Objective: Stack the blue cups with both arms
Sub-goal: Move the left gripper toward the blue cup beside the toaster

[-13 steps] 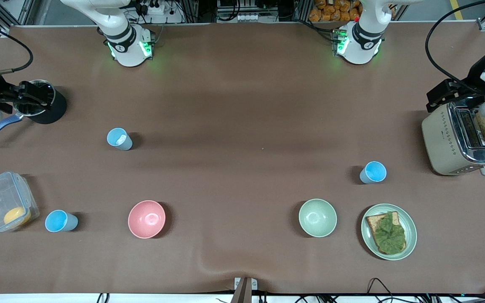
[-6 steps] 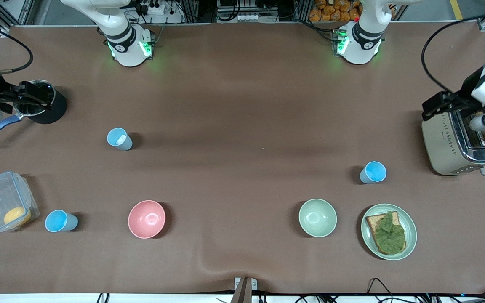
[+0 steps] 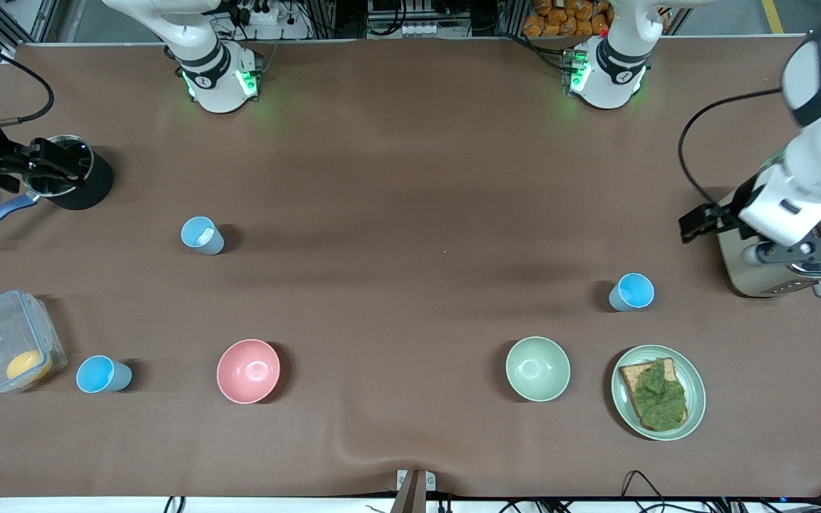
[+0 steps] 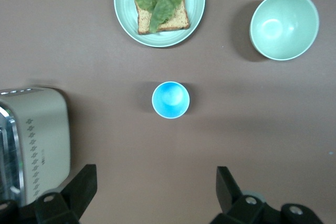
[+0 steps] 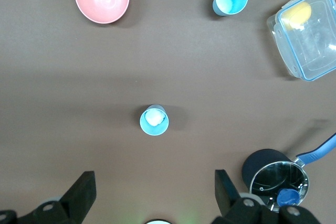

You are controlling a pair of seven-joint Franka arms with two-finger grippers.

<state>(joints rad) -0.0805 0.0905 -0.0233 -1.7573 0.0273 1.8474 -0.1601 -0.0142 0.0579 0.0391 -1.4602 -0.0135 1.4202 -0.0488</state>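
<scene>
Left wrist view shows the left gripper spread wide and empty over the toaster, a blue cup upright just ahead. The right gripper hangs equally wide over the saucepan, near the cup with a whitish patch. Nothing is stacked: all three cups stand well apart, the third beside the plastic box. Bowls and sandwich plate lie nearer the front camera, blocking nothing.
</scene>
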